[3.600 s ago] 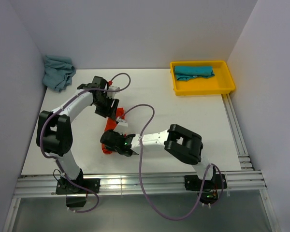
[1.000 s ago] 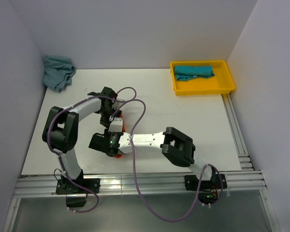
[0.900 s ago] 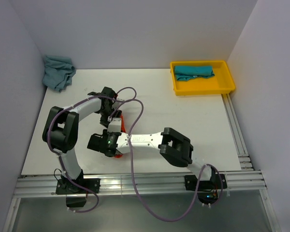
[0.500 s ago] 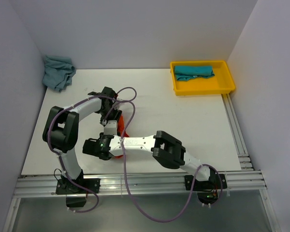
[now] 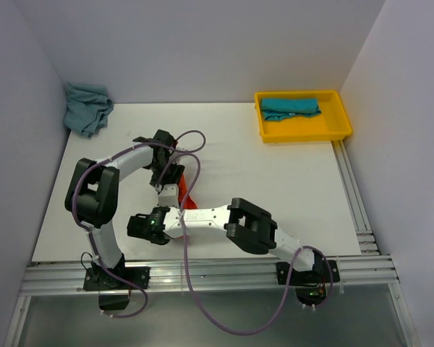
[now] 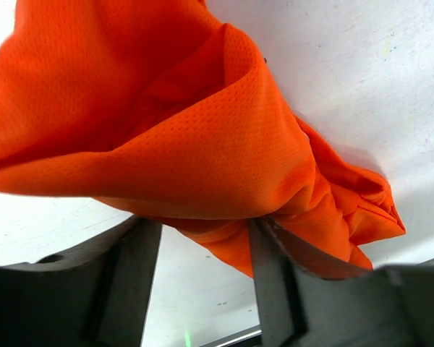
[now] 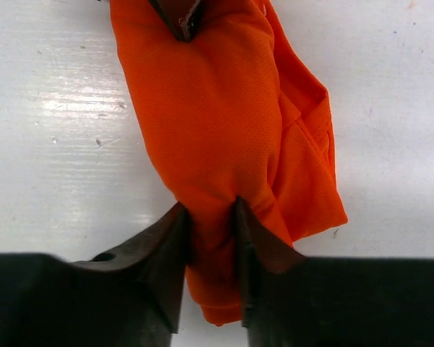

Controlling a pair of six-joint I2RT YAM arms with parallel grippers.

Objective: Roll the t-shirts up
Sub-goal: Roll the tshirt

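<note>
Two grippers were at work on one garment, the orange-red t-shirt (image 7: 217, 123), which lay bunched into a rough, elongated bundle on the table (image 5: 289, 181), left of centre and between the two wrists. The right gripper (image 7: 211, 213) was clamped on one end of the bundle, a fold of cloth pinched tight between its fingers. The left gripper (image 6: 202, 228) sat at the other end with its jaws well apart and cloth bulging across their tips; whether it truly gripped could not be told. The teal t-shirt (image 5: 289, 107) lay in the yellow tray (image 5: 304, 136), and the grey-blue t-shirt (image 5: 87, 107) was heaped in the far left corner, both well apart from the arms. The step in hand looked like tightening this loose, uneven roll. The next move probably called for a firm hold at both ends and an even turn.
</note>
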